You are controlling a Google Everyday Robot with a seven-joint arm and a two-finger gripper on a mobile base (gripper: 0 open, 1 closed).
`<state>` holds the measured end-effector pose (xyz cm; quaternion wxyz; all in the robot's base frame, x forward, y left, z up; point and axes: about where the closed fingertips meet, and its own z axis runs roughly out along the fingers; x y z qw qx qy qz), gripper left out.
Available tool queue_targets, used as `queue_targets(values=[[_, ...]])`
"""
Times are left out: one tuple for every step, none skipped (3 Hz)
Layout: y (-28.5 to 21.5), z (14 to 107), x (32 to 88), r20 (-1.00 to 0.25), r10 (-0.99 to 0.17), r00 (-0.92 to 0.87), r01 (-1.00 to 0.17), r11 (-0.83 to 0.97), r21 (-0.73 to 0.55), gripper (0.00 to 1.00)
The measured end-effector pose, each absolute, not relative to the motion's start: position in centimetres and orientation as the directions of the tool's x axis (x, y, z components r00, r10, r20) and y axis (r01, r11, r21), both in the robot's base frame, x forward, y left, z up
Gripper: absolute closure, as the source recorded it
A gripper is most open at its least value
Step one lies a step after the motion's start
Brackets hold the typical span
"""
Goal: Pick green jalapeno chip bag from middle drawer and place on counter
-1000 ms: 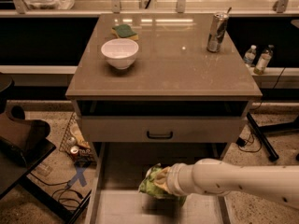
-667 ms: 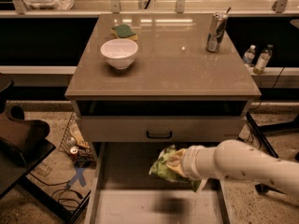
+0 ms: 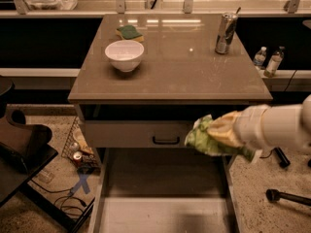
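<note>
The green jalapeno chip bag [image 3: 200, 140], crumpled and light green, hangs in the air in front of the closed grey drawer front, just below the counter's right front edge. My gripper [image 3: 222, 132] is shut on it, at the end of the white arm [image 3: 277, 125] that reaches in from the right. The bag leaves most of the fingers in view. The middle drawer [image 3: 160, 212] is pulled out below, its pale floor bare where it shows. The counter [image 3: 170, 72] is the glossy grey-brown top above.
On the counter stand a white bowl [image 3: 124, 55], a green-and-yellow sponge [image 3: 129, 32] and a metal can [image 3: 226, 33]. Two small bottles [image 3: 268, 59] stand at the right. A black seat [image 3: 22, 144], cables and cans [image 3: 77, 157] lie at the left.
My gripper has lifted the chip bag up out of the drawer and moved it to the right, from the drawer floor to the height of the upper drawer front.
</note>
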<state>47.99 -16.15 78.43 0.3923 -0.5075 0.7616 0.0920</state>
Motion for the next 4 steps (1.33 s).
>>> queue_targets(values=[[-17.1,84.0,47.2,-0.686,-0.712,-0.149,-0.856,0.441,-0.272,1.00],[-17.1,88.7,48.2,-0.681,-0.727,-0.090,-0.856,0.406,-0.320,1.00],[-16.3,91.2,51.0,-0.681,-0.732,-0.006,-0.848,0.365,-0.384,1.00],[-14.9,92.0,54.9,-0.697,-0.712,0.086,-0.815,0.351,-0.460,1.00]])
